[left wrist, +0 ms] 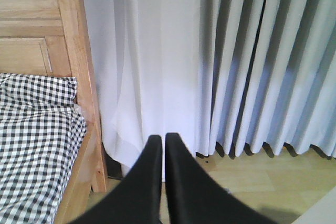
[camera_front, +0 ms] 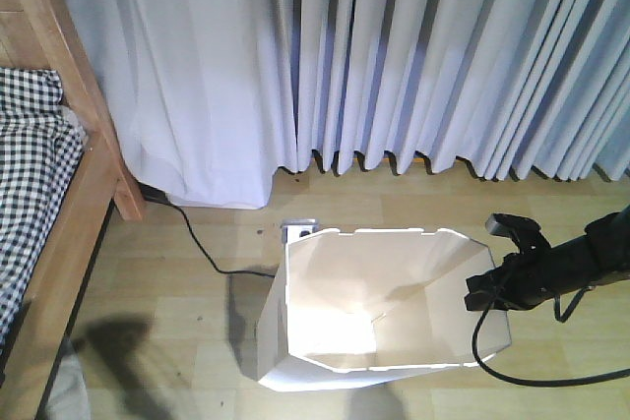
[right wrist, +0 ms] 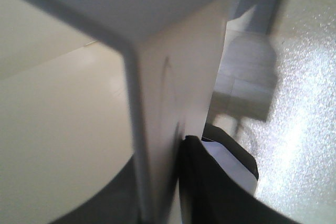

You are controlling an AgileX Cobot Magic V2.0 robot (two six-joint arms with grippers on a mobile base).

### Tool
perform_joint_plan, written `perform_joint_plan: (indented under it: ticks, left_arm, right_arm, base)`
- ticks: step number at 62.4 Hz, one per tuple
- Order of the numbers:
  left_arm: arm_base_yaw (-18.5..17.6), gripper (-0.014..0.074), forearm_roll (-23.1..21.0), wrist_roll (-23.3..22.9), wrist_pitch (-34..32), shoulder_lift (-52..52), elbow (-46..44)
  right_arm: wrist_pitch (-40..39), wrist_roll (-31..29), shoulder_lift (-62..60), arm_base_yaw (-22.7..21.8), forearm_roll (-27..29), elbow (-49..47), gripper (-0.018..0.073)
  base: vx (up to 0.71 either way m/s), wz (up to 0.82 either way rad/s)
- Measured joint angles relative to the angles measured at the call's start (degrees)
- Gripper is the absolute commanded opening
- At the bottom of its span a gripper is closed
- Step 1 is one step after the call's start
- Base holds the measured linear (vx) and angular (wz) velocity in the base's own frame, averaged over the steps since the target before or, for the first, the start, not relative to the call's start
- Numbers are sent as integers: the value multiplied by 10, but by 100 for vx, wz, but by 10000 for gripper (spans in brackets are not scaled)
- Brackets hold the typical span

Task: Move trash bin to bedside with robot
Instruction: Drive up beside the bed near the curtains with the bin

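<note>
The white trash bin [camera_front: 374, 302] is on the wooden floor in the lower middle of the front view, its angular rim and cream inside facing the camera. My right gripper [camera_front: 489, 287], on the slim black arm coming in from the right, is shut on the bin's right wall. In the right wrist view the thin bin wall [right wrist: 173, 66] runs down between the black fingers [right wrist: 210, 182]. The bed [camera_front: 39, 174], with its wooden frame and checked bedding, lies at the far left, well apart from the bin. My left gripper [left wrist: 164, 139] is shut on nothing and points at the curtain beside the bed [left wrist: 37, 129].
White pleated curtains [camera_front: 394, 56] hang along the whole back, down to the floor. A black cable [camera_front: 202, 243] runs over the floor from the bed's corner post to a small white socket block [camera_front: 300, 230] just behind the bin. Another black cable [camera_front: 551, 376] loops below the right arm.
</note>
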Motion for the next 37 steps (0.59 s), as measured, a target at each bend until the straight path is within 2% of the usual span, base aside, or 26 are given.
perform_joint_plan:
  ticks: [37]
  left_arm:
    - [0, -6, 0, 0, 0, 0, 0]
  right_arm:
    - [0, 0, 0, 0, 0, 0, -5]
  base:
    - [13, 1]
